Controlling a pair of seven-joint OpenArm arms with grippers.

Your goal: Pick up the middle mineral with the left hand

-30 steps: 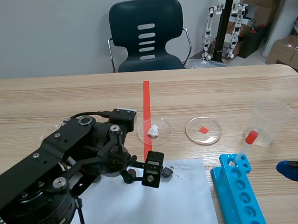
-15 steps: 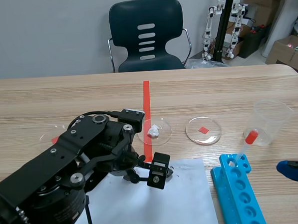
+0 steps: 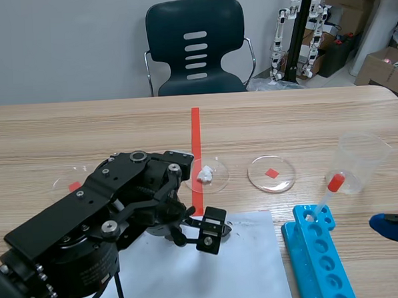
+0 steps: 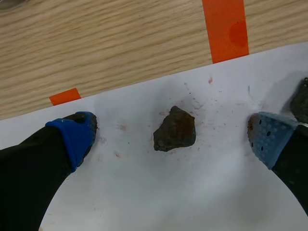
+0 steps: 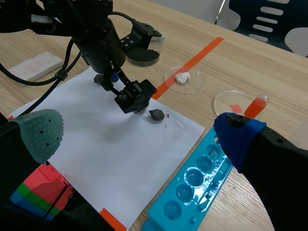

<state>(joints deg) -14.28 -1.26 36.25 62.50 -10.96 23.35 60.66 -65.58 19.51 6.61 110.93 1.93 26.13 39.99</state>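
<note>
Lower left end effector (image 4: 172, 140), wide open and empty, straight around mineral (image 4: 174, 129); close evenly, keeping clear of neighbouring stone (image 4: 301, 100)

No text, label, brand or number can be read in any view. Cardboard boxes (image 3: 381, 66) behind the worktop (image 3: 284, 118) show a coloured patch of print, too small to read.
</note>
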